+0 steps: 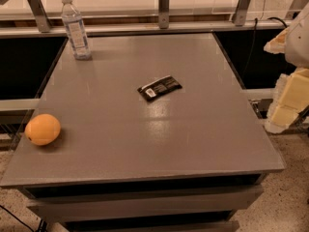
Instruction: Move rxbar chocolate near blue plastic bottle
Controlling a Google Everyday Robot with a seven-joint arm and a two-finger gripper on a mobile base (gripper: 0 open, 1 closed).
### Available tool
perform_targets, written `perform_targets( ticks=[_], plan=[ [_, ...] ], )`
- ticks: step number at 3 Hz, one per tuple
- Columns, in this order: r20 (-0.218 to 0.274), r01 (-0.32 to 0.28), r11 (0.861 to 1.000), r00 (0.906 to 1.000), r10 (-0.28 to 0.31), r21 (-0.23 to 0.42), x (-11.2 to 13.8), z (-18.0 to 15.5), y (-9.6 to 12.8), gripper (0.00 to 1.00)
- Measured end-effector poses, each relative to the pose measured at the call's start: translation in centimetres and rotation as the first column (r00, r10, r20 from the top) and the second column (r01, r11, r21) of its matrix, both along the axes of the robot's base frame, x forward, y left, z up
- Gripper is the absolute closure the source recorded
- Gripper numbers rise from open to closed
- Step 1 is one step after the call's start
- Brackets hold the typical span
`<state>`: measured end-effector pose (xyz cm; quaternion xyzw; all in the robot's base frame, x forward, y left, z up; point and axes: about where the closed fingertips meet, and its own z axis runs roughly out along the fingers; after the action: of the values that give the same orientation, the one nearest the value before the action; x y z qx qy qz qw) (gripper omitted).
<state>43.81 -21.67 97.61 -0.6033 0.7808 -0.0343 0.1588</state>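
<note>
The rxbar chocolate [159,88] is a flat black wrapped bar with a white label patch. It lies flat near the middle of the grey table [145,144], slightly toward the back. The blue plastic bottle [76,27] is clear with a white cap and a pale label, and stands upright at the table's back left corner. My gripper [286,111] shows as pale yellow and white parts at the right edge of the view. It hangs beside the table's right side, well away from the bar, and holds nothing that I can see.
A round orange fruit [43,129] sits near the table's front left edge. A rail with metal posts [164,6] runs behind the table. A black cable [252,37] hangs at the back right. Speckled floor [289,197] lies to the right.
</note>
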Motion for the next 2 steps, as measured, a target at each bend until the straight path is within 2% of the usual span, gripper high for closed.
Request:
perform_targets(
  ticks=[1,2],
  plan=[
    [0.0,0.0,1.0,1.0,0.0,0.0,0.0,0.0,0.0,0.0],
    [0.005,-0.024,1.0,0.9997,0.024,-0.007,1.8,-0.4,0.7,0.0]
  ],
)
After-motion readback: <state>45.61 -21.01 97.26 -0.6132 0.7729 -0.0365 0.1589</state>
